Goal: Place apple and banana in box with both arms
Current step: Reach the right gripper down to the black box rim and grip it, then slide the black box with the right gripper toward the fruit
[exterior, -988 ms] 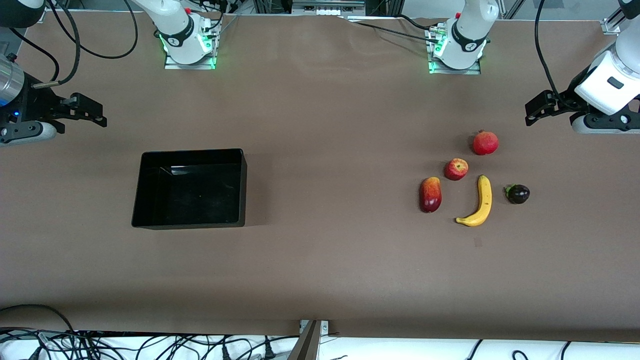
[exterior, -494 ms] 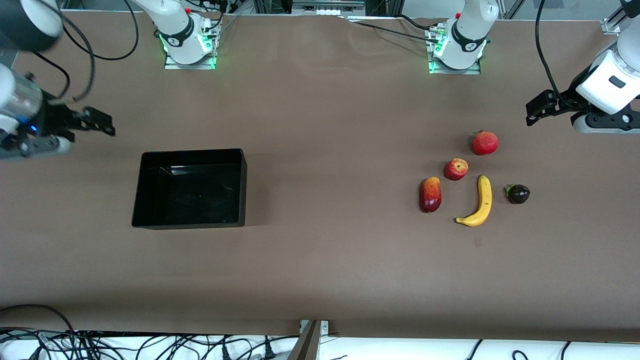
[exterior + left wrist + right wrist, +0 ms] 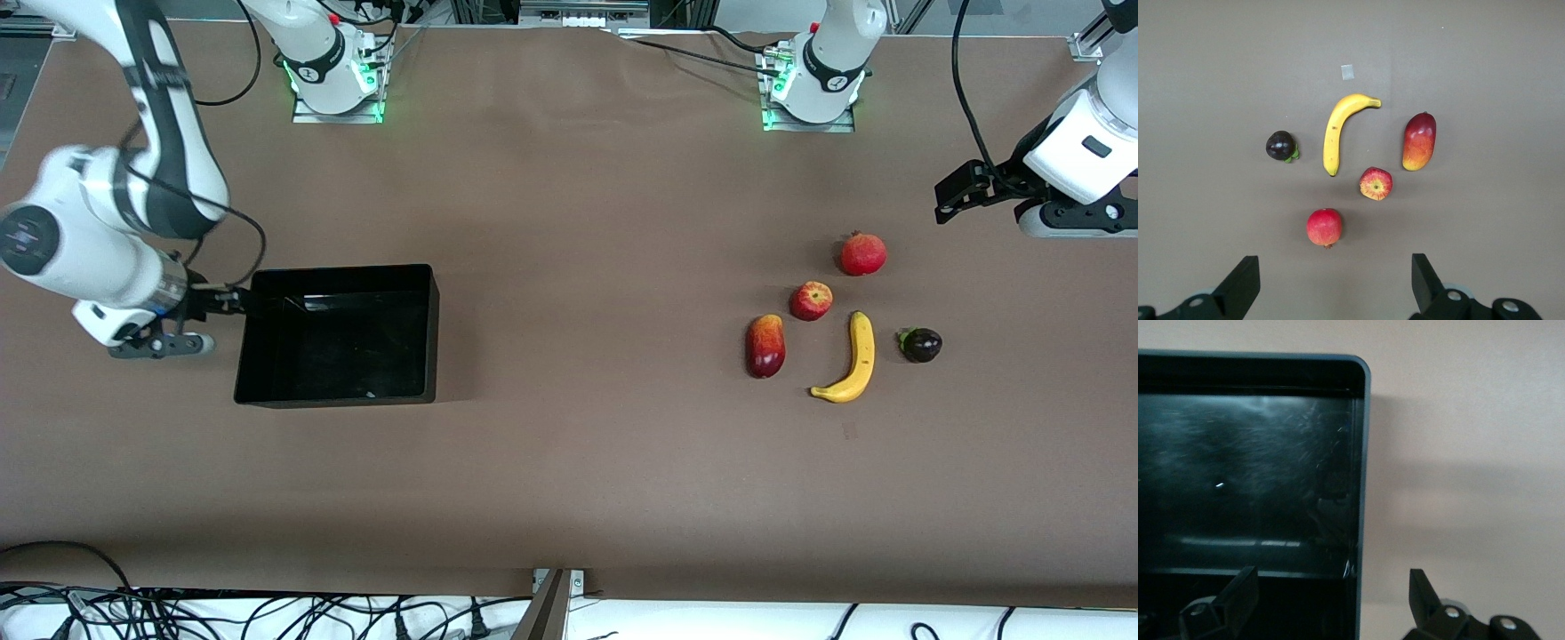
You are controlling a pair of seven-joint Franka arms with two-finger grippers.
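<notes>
Lay on brown table cover [image 3: 569, 462], toward the left arm's end: plain red round fruit with crown tip [image 3: 863, 254], farthest from front camera; elongated red-orange mango-like fruit [image 3: 765, 346]; small dark purple fruit with green leaves [image 3: 921, 344]. All well apart, none touching. Small pale scrap [image 3: 849, 431] nearer the front camera.

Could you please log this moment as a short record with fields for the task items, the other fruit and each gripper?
box: black box, nothing in it, toward the right arm's end of the table
apple: apple on the table beside the banana
other fruit: mango, pomegranate, dark purple fruit
right gripper: right gripper open, coming down toward the box's wall
left gripper: left gripper open, over the table by the fruit; this arm waits
</notes>
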